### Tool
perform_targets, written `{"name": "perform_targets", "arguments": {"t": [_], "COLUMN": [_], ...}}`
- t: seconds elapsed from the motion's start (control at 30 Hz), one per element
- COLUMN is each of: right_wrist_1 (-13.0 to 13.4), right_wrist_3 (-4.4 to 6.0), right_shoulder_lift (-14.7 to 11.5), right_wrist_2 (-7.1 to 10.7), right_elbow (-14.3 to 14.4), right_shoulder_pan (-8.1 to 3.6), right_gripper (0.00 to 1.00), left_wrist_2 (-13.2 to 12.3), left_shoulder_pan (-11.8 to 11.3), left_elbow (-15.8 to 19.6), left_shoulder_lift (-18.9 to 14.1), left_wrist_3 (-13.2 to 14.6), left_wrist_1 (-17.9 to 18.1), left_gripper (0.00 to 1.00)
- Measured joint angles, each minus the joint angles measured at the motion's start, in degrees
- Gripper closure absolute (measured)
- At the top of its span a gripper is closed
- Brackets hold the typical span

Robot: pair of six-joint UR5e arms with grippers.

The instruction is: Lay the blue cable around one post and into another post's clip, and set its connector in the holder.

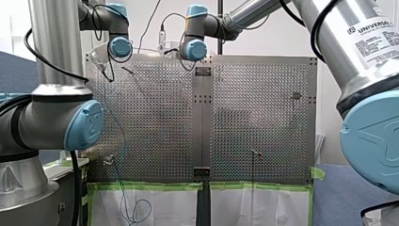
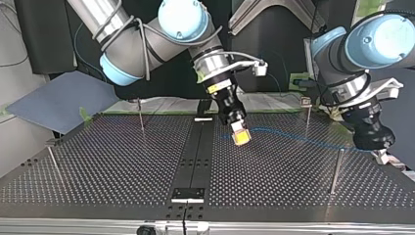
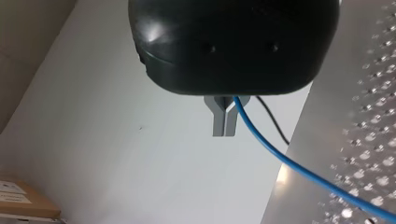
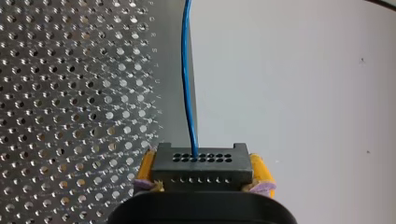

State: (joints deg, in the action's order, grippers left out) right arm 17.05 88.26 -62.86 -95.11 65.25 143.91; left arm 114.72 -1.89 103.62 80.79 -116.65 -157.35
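Perforated steel desk, seen from across it, halved by a black centre strip and edged on the arms' side with green tape above a white sheet.

Farthest left of the strip, blue carpet beyond the desk's corner. On that same side, two thin upright posts: an edge post well away from the strip, and an inner post between it and the strip.

Just right of the strip, right claw tilted down low over the holes, yellow pads pinching a black connector by its two sides.

Blue cable leaving the connector's pierced face and running rightward away from the strip. Past the foot of a clip-topped post, touching or not unclear, then behind the top of a plain post.

Farthest right of the strip, at the desk's side edge, black left claw, metal fingers pressed together on the cable.

More of the cable hanging in a loop over the white sheet, on the left claw's side of the strip.
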Motion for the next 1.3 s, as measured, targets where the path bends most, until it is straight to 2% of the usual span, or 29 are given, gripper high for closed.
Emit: {"name": "perform_targets", "arguments": {"t": [0.17,0.57,0.73,0.93,1.1,1.3], "right_wrist_1": [-0.42,-2.67,-3.66,-3.39,-4.1,-4.63], "right_wrist_3": [0.06,0.16,0.55,1.22,1.09,0.98], "right_shoulder_lift": [1.28,5.22,6.9,8.48,9.93,10.45], "right_wrist_2": [-0.01,-0.28,-0.58,-0.69,-0.78,-1.19], "right_elbow": [-1.56,-7.33,-9.83,-11.53,-12.6,-12.85], "right_shoulder_pan": [0.34,0.78,0.64,0.38,0.41,0.3], "right_gripper": [0.53,0.53,0.53,0.53,0.53,0.53], "left_wrist_2": [-2.95,-9.51,-10.87,-12.95,-13.9,-14.95], "left_shoulder_pan": [-2.95,-9.79,-10.64,-10.92,-11.47,-12.71], "left_elbow": [-1.05,-5.11,-6.49,-7.11,-7.45,-7.55], "left_shoulder_lift": [1.18,5.09,6.99,9.11,11.03,12.1], "left_wrist_3": [-0.68,-1.18,-1.27,-1.31,-1.58,-2.47], "left_wrist_1": [-0.67,-1.03,-1.28,-1.36,-1.44,-1.1], "left_gripper": [1.0,1.0,1.0,1.0,1.0,1.0]}}
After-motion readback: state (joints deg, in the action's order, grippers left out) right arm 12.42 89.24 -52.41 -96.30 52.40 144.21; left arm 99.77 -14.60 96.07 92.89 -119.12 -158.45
